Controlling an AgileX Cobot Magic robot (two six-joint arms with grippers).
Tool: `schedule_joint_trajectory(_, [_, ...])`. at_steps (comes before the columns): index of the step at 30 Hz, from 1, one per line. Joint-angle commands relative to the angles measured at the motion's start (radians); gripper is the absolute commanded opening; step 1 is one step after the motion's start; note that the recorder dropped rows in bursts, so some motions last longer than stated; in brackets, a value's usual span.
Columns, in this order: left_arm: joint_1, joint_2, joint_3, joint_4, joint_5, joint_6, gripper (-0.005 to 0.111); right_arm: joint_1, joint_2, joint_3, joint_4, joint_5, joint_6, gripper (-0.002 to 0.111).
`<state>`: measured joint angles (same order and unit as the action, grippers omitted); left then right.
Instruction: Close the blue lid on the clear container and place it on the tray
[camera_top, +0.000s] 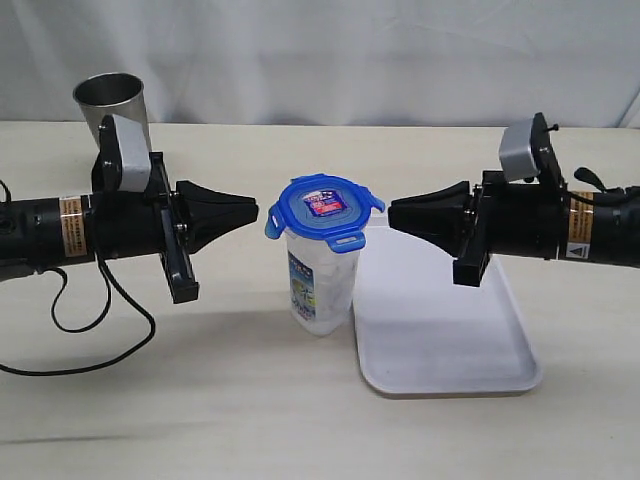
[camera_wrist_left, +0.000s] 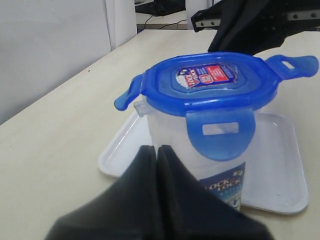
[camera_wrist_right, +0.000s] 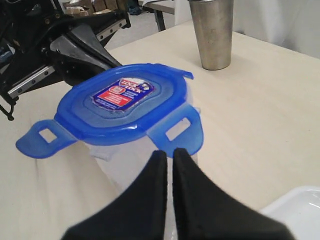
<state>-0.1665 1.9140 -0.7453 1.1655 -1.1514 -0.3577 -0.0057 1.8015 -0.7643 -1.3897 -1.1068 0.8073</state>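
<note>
just off the tray (camera_top: 450, 345), on its left-arm side: clear container (camera_top: 320, 290) upright on the table (camera_top: 200, 400), not yet on the tray.
blue lid (camera_top: 325, 208) rests on top, slightly askew, with its side flaps splayed; it looks unlatched. left gripper (camera_top: 255, 212) and right gripper (camera_top: 392, 212) are both pinched fully together and empty, tips at lid height, the right on the tray's side. left to do: snap the flaps, lift it onto the tray. pale matte tabletop, plain white backdrop (camera_top: 320, 50), steel cup (camera_top: 110, 105) well apart from the tray.
</note>
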Motion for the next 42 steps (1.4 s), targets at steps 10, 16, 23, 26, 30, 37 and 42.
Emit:
schedule_joint_trajectory(10, [-0.047, 0.014, -0.016, -0.078, 0.015, 0.022, 0.0, -0.006, -0.001, -0.004, -0.054, -0.011, 0.013, 0.004])
schedule_joint_trajectory(16, [-0.049, 0.014, -0.016, -0.078, 0.037, 0.022, 0.0, -0.006, -0.001, -0.004, -0.068, -0.064, 0.009, 0.004])
schedule_joint_trajectory(23, [-0.049, 0.014, -0.016, -0.078, -0.008, 0.018, 0.0, -0.006, -0.001, -0.004, 0.0, -0.067, -0.053, 0.004])
schedule_joint_trajectory(26, [-0.049, 0.014, -0.016, -0.076, -0.012, 0.009, 0.0, -0.006, -0.001, -0.004, 0.006, -0.031, -0.058, 0.004])
schedule_joint_trajectory(30, [-0.049, 0.014, -0.016, -0.055, -0.014, -0.01, 0.0, -0.006, 0.018, -0.011, 0.015, -0.025, -0.06, 0.004])
schedule_joint_trajectory(37, [-0.051, 0.014, -0.016, -0.035, -0.021, -0.017, 0.0, -0.003, 0.076, -0.05, 0.021, -0.024, -0.041, 0.004])
schedule_joint_trajectory(42, [-0.05, 0.012, -0.016, -0.007, -0.029, -0.024, 0.0, -0.003, 0.077, -0.05, 0.044, -0.024, -0.063, 0.004])
